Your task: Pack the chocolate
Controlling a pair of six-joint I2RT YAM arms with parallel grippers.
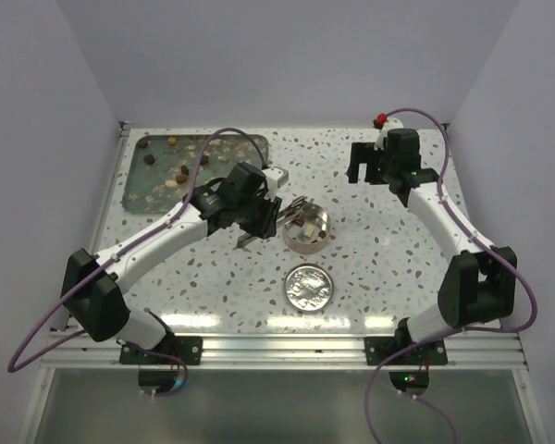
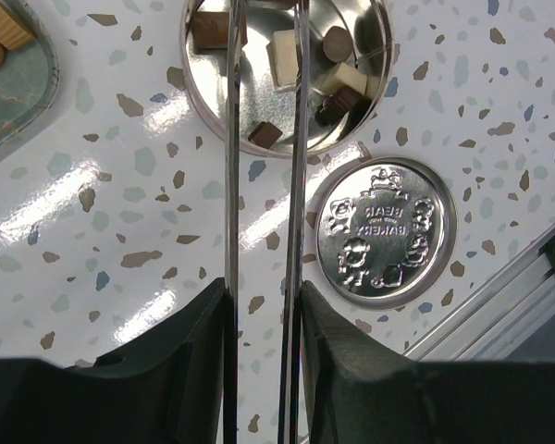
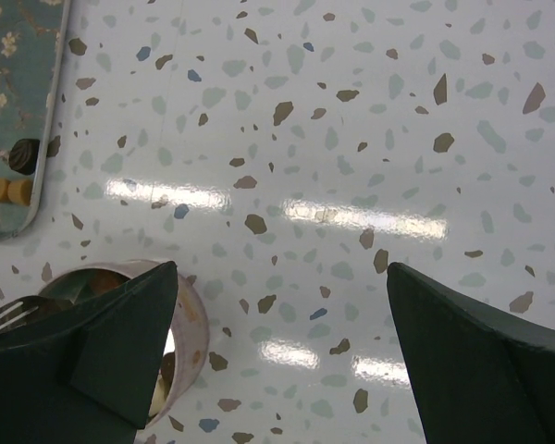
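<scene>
We see the left gripper [image 1: 269, 230] holding long thin metal tongs [image 2: 231, 185] over the round metal tin [image 2: 203, 102]. They are slightly parted and their tips are cut off, so we cannot tell whether they pinch anything. Chocolate lumps [image 2: 282, 57] lie inside the tin, and others lie on the patterned tray [image 1: 143, 190]. The embossed lid [image 2: 381, 231] rests just beside the tin. The right gripper [image 3: 282, 268] hangs spread wide above the speckled table [image 3: 351, 139].

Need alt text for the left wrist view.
The left hand holds thin metal tongs out over an open round tin with several dark and cream chocolates inside. Its embossed lid lies on the speckled table beside the tin; a corner of a tray shows at top left.
</scene>
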